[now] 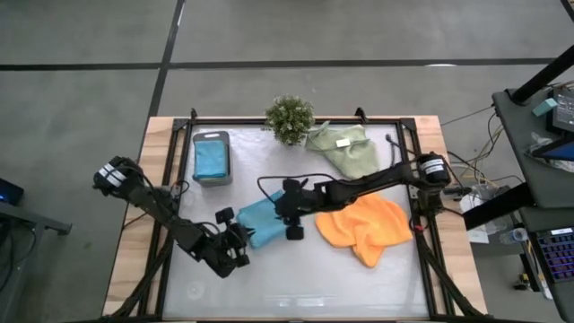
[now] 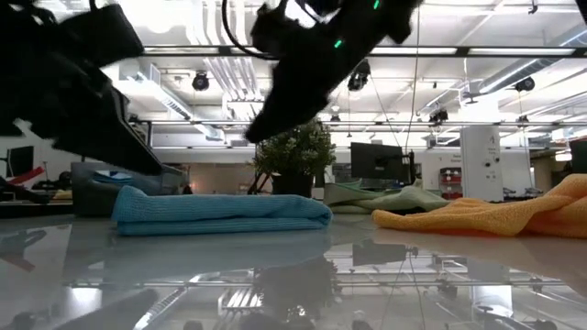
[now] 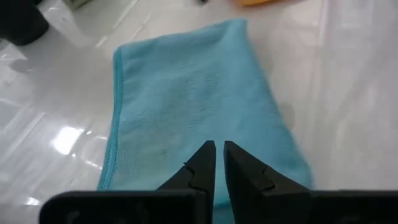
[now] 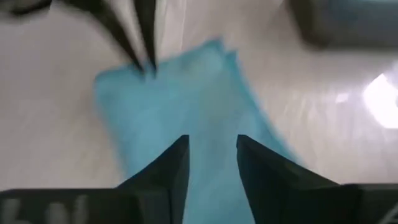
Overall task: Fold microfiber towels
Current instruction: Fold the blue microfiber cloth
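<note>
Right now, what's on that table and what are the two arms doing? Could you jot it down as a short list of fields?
folded teal towel: lies mid-table, between both grippers
left gripper: shut, over the teal towel's near end
right gripper: open, above the same towel
orange towel: crumpled, on the right
green towel: loose, far right, with a white tag
grey tray: holds another teal towel
plant: far edge

Folded teal towel (image 1: 263, 220) lies flat at centre; orange towel (image 1: 366, 226) crumpled beside it; sage-green towel (image 1: 345, 148) beyond; second teal towel (image 1: 212, 156) folded further off.
</note>
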